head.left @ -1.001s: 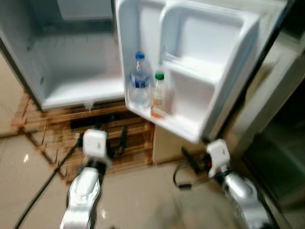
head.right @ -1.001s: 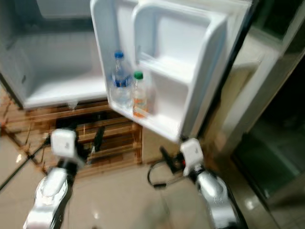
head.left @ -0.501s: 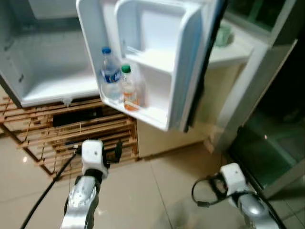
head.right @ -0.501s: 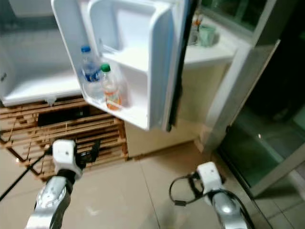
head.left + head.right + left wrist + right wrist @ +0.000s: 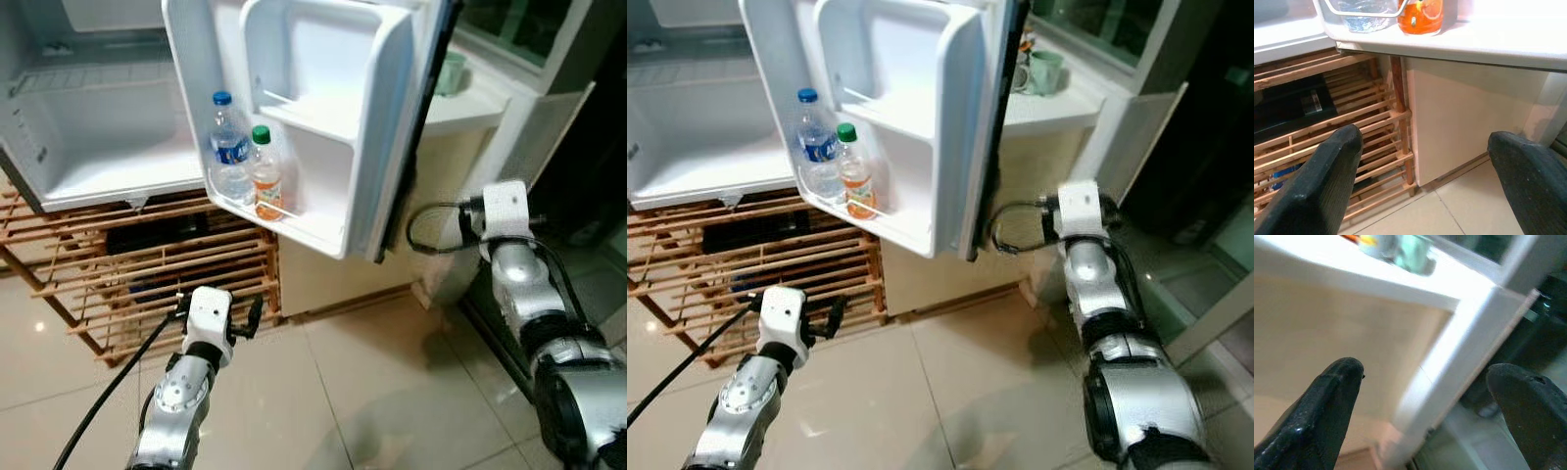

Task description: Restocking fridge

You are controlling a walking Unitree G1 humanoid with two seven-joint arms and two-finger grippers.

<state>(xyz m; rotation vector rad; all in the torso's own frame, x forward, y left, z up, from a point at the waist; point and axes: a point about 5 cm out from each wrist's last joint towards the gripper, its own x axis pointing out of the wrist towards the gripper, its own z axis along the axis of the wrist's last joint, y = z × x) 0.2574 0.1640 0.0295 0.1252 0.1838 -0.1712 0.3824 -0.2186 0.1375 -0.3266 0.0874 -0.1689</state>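
Head views show me the fridge door (image 5: 333,117) swung open, with a water bottle (image 5: 230,147) and a juice bottle (image 5: 265,186) standing side by side, touching, on its bottom shelf. My left gripper (image 5: 1420,166) hangs low above the floor tiles (image 5: 372,392) before the wooden rack (image 5: 127,284), fingers spread wide and holding nothing. My right gripper (image 5: 1420,396) is raised beside the door's outer edge, near the white counter (image 5: 1058,108) with a green mug (image 5: 1045,70), fingers likewise apart and empty.
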